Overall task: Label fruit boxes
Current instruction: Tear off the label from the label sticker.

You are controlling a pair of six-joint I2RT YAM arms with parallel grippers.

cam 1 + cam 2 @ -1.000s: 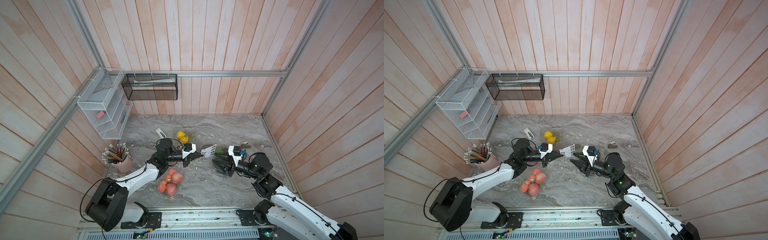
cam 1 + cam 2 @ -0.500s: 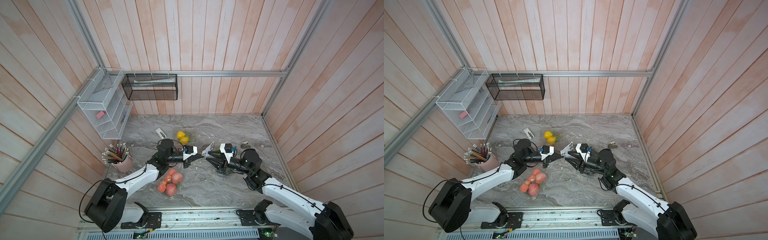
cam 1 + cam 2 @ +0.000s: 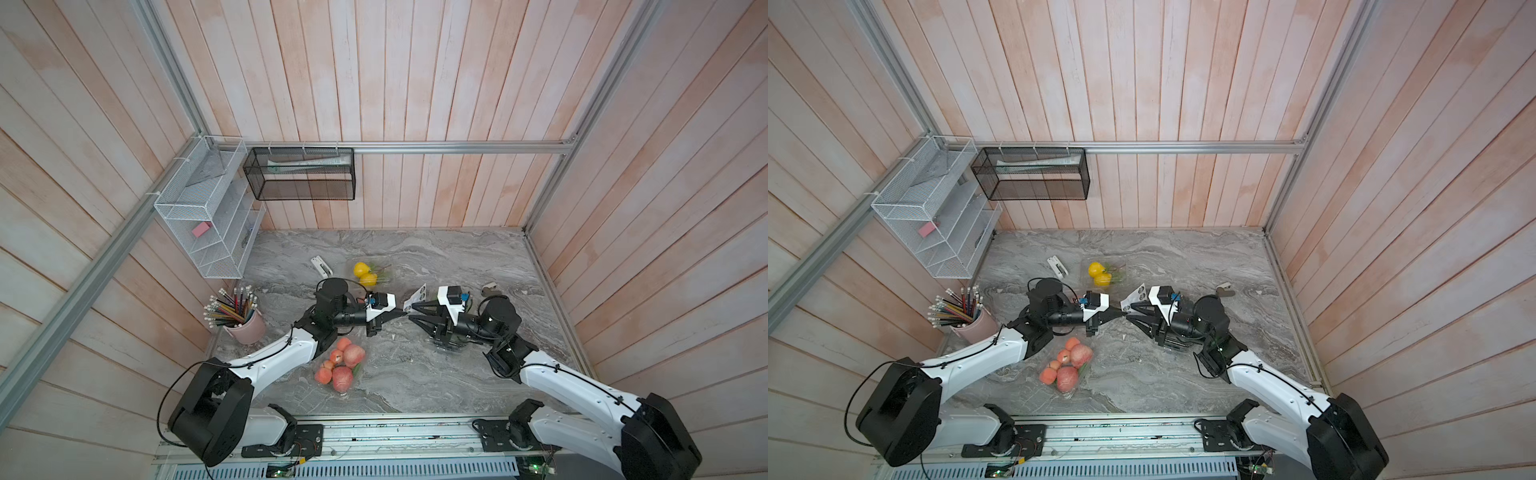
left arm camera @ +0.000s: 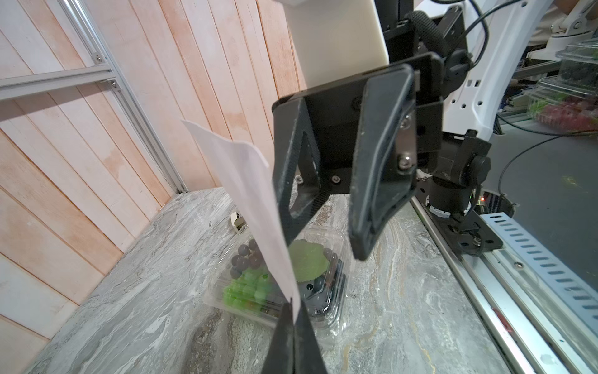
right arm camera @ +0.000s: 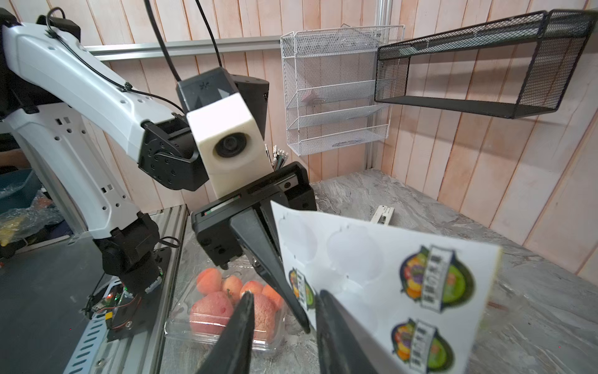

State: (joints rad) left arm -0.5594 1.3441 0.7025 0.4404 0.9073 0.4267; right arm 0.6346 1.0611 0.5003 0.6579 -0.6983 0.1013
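My left gripper [image 3: 404, 314] [image 4: 293, 312] is shut on the lower corner of a white sticker sheet [image 3: 417, 296] [image 4: 246, 181] [image 5: 372, 259], holding it upright over the table's middle. My right gripper [image 3: 410, 313] [image 5: 284, 293] faces it tip to tip, open, its jaws straddling the sheet's held edge beside a printed sticker. A clear fruit box of grapes [image 4: 255, 285] lies below the right gripper. A fruit box of red-orange apples [image 3: 340, 365] [image 5: 226, 311] sits under the left arm. A fruit box with yellow fruit [image 3: 368, 272] stands behind the grippers.
A pink cup of pencils [image 3: 245, 324] stands at the left edge. A white wire rack [image 3: 203, 216] and a black mesh shelf [image 3: 299, 178] hang on the walls. A small white object [image 3: 322, 266] and a small clip [image 3: 490, 286] lie on the marble table [image 3: 415, 374].
My right gripper has moved left to the sticker sheet, and its jaws have narrowed a little. The left gripper has stayed at about the same spot but rolled a little, turning the sheet with it.
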